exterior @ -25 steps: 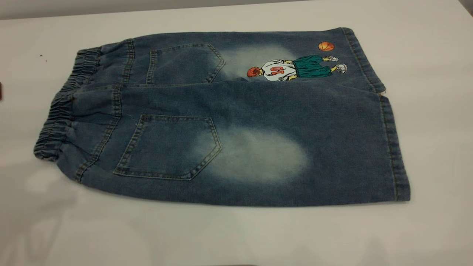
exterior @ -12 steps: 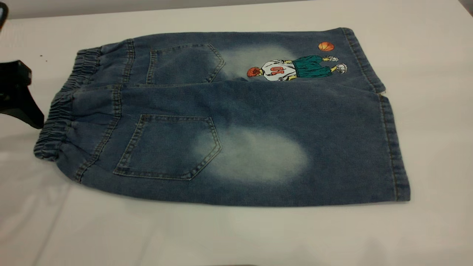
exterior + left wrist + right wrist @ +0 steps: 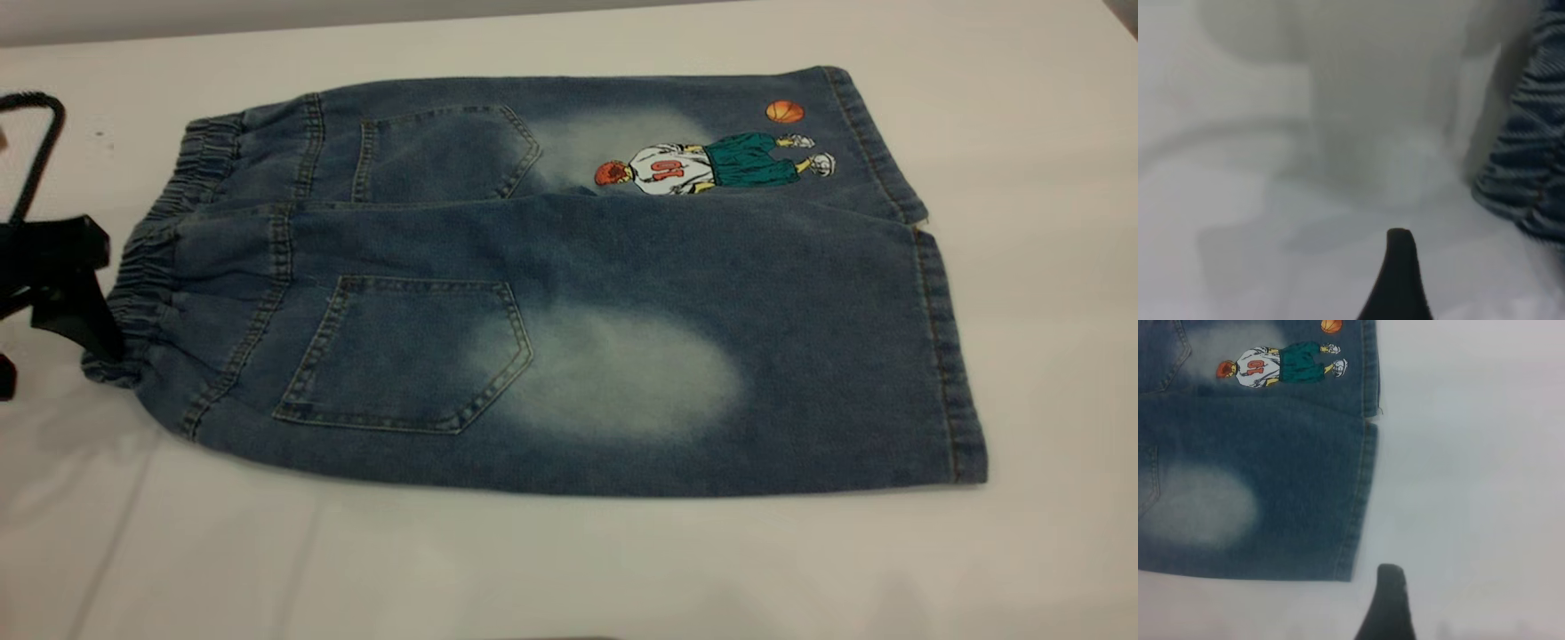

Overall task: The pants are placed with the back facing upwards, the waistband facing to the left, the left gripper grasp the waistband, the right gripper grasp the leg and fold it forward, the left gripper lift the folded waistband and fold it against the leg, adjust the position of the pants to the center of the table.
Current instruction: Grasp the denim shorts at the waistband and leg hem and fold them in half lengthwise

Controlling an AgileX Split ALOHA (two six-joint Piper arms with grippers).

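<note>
Reaching in from the left edge of the exterior view, the left gripper [image 3: 67,293] hangs low over the table [image 3: 569,569], its black finger tip [image 3: 89,333] right at the edge of the waistband [image 3: 133,293], though actual contact cannot be made out. A black braided cable [image 3: 36,151] loops up behind it. Only one finger shows clearly, so whether this claw is spread or pressed together cannot be told. In the left wrist view a single dark fingertip [image 3: 1399,267] sits above bare white tabletop, with the ruffled waistband just off to one side of it.

Next comes the pants [image 3: 551,284], spread flat and back side up across the middle of the table, waistband at the left, hems at the right. The far leg carries a patch pocket [image 3: 444,151] and the basketball-player cartoon [image 3: 711,164] with an orange ball [image 3: 784,111]. The leg [image 3: 622,373] nearer the camera has its own pocket [image 3: 409,356], a large pale faded oval [image 3: 613,373] and a stitched hem [image 3: 947,356].

Farthest right, the right gripper [image 3: 1386,603] appears only in its own wrist view, as one dark fingertip above bare table just off the hem corner of the near leg; its opening cannot be judged.
</note>
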